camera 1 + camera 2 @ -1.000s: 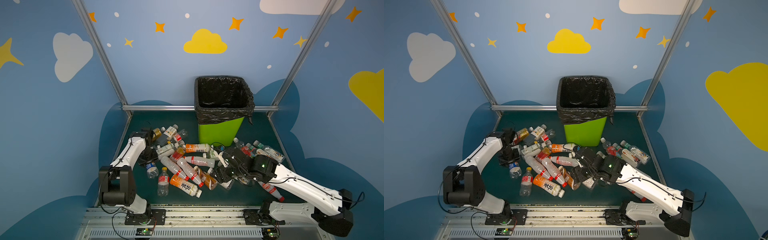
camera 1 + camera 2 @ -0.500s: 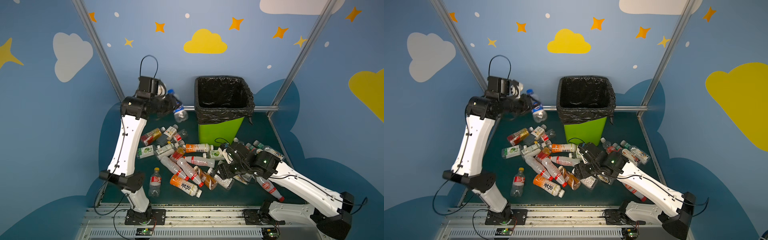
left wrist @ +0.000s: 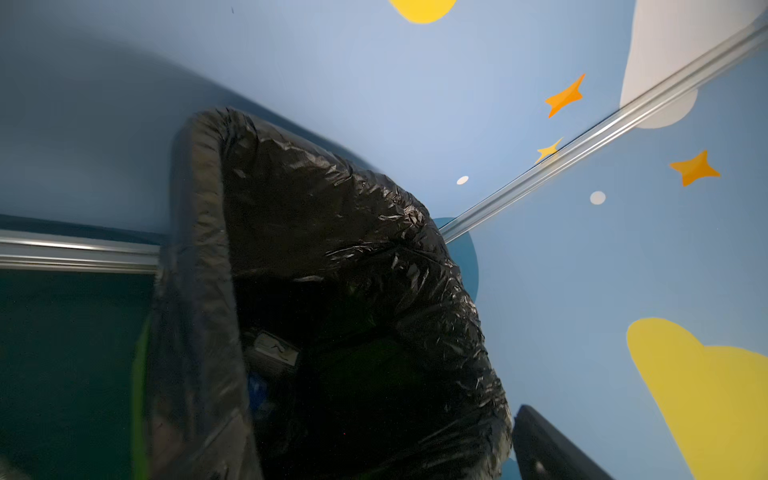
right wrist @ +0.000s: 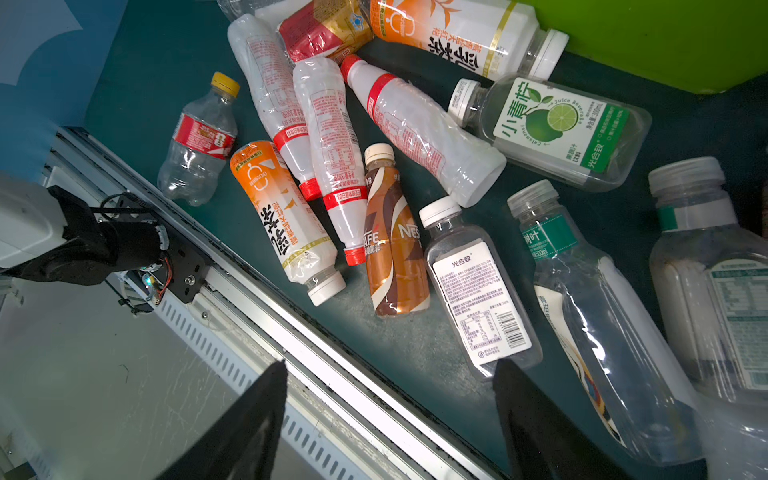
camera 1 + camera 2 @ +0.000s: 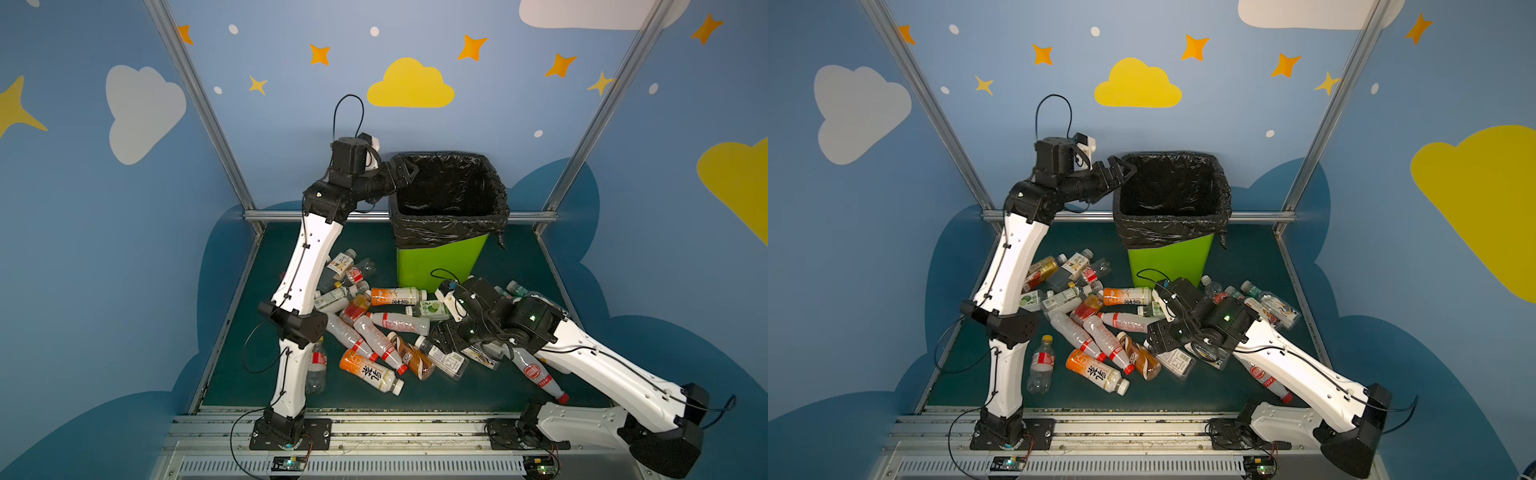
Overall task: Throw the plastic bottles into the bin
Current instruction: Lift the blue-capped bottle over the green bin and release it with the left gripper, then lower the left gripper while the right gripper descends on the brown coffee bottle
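**Item 1. Bin.** Tall, tapered, lime-green plastic bin [image 5: 440,262] with a crinkled black bag [image 5: 451,228] folded over its rim. It stands at the far middle of the dark green desk [image 5: 478,395]. The left wrist view shows a pale labelled shape [image 3: 274,353] deep inside. It is probably a bottle, but the view is too dim to be sure.

**Item 2. Plastic bottles.** Small clear and white drink bottles [image 5: 376,332] with red, orange and green labels. They lie heaped on the desk in front of the bin, with a few more to its right.

**Item 3. Left gripper** [image 5: 409,171]. Raised at the bin's left rim and pointing over the mouth. The jaws are spread wide and hold nothing.

**Item 4. Right gripper** [image 4: 390,363]. Low over the heap. The jaws are parted and empty. A clear square-sided bottle with a white barcode label [image 4: 478,291] lies just beyond one fingertip.

**Handling note.**
- **Step in hand:** the drop looks finished and the next pick looks due.
- **Left arm:** lift clear of the rim before swinging back, so that a jaw does not snag the bag.
- **Right arm:** pick one bottle lying free on top and straddle its mid-body across the narrow width. Close gently, since thin plastic tends to buckle or squirt out.
- **Both arms:** keep them well apart over the heap.
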Action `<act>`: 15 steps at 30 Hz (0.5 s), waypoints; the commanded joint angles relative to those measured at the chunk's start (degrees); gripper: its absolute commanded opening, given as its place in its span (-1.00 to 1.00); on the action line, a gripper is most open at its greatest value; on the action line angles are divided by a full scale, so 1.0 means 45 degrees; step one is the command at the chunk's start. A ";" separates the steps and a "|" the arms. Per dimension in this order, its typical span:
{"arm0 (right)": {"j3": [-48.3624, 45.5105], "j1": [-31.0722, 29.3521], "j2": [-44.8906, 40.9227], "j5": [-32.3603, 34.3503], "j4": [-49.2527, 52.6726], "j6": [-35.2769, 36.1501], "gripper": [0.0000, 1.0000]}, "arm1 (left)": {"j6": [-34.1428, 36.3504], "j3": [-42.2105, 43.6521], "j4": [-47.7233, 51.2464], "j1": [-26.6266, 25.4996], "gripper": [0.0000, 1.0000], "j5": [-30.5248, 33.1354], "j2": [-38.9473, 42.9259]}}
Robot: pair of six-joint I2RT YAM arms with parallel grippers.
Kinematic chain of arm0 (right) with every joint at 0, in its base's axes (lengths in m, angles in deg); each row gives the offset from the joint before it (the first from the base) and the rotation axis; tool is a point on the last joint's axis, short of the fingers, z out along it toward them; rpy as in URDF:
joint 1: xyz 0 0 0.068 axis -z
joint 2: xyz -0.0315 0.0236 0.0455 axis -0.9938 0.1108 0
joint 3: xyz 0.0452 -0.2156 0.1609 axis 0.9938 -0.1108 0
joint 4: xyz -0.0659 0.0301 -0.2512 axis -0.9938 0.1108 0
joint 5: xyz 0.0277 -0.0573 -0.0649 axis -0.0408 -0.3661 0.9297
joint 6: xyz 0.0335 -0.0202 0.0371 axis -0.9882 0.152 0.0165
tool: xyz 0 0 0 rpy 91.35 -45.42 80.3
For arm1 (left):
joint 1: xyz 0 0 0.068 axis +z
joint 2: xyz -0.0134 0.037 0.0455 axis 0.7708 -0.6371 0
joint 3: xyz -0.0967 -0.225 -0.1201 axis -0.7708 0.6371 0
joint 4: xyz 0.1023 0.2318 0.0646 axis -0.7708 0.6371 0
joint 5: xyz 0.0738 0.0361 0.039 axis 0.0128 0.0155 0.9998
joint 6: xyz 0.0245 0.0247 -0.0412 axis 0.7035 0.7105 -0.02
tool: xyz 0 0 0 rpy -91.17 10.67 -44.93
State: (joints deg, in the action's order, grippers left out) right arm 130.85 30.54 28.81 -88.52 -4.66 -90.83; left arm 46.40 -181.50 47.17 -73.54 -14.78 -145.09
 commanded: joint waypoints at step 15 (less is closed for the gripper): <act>-0.1706 0.1912 -0.1185 -0.0412 0.1081 0.1012 0.57 | 0.0042 1.5428 0.3624 -0.0156 1.00 0.4066 1.1240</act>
State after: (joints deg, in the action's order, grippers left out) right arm 124.27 39.08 22.45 -86.97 -1.01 -88.62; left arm 51.04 -121.07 60.22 -73.87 2.68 -97.55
